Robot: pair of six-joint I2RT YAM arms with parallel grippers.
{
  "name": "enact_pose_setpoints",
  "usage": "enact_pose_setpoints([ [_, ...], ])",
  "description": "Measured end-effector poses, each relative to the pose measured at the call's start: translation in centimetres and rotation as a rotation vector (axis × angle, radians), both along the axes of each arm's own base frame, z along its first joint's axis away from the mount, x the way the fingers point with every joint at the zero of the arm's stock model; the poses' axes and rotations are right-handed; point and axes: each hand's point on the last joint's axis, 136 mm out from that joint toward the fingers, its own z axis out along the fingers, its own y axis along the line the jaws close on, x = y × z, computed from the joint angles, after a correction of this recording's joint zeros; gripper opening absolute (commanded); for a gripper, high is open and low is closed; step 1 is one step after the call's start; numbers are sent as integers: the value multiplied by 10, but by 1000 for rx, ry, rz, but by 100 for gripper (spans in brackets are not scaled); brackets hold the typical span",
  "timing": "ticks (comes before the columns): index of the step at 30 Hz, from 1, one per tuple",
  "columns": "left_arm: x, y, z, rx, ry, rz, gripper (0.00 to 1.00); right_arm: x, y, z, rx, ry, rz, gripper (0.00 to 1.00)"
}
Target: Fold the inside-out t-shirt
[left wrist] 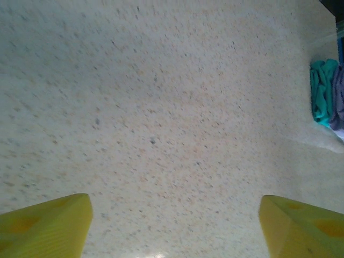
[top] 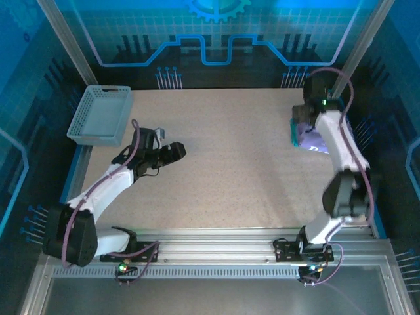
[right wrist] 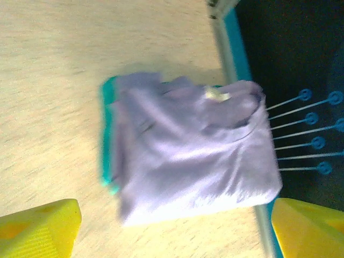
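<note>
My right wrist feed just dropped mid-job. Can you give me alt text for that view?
A folded lavender t-shirt lies stacked on a teal garment at the right edge of the table, its far side lapping over the blue rim. The right gripper hangs above it, yellow fingers spread wide and gripping nothing.

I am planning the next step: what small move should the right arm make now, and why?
Probably lift the right gripper straight up and away: it is open above the t-shirt, which lies folded on the teal garment.
</note>
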Motion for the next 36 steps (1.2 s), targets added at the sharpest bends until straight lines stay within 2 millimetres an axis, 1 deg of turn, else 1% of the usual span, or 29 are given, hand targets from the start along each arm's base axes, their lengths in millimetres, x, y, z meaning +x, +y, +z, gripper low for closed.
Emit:
enact_pose_setpoints([
  [1,-1,6,4,28,-30,17,95,-18,12,3,33,-47,31,100],
  [2,-3,13,7,52,-56,38,98,-31,20,1,57,-80,54,100],
  [4,-7,32,15,127,-132,97,99,-57,31,-12,100,-132,83,100],
  [5,-9,41,17,162,-162,127,99,-65,35,-22,107,-145,91,100],
  [7,-14,65,19,255,-232,212,99,-80,42,-52,116,-148,108,100],
  [9,-18,87,14,343,-292,289,99,-90,48,-86,113,-138,130,100],
  [12,-22,113,-9,489,-336,351,99,-101,52,-132,104,-150,163,100],
  [14,-20,121,-21,569,-362,354,99,-104,51,-151,96,-179,176,100],
  [16,-10,124,-29,636,-394,332,99,-101,52,-161,86,-214,190,100],
  [18,1,123,-36,681,-418,306,99,-91,54,-164,82,-239,201,100],
  [20,14,124,-45,708,-436,291,99,-78,58,-160,90,-291,219,100],
  [22,25,126,-58,733,-439,278,99,-65,59,-152,103,-349,230,100],
  [24,30,130,-74,745,-406,260,99,-55,58,-146,112,-390,231,100],
  [25,31,133,-76,738,-400,260,99,-50,56,-144,119,-411,229,100],
  [27,37,140,-72,711,-425,281,99,-41,52,-146,131,-437,226,100],
  [29,43,146,-70,696,-428,290,99,-36,49,-156,139,-425,222,100],
  [31,47,145,-63,680,-458,292,99,-33,51,-164,148,-398,232,100],
  [36,51,140,-58,660,-487,279,99,-24,57,-154,163,-427,259,100],
])
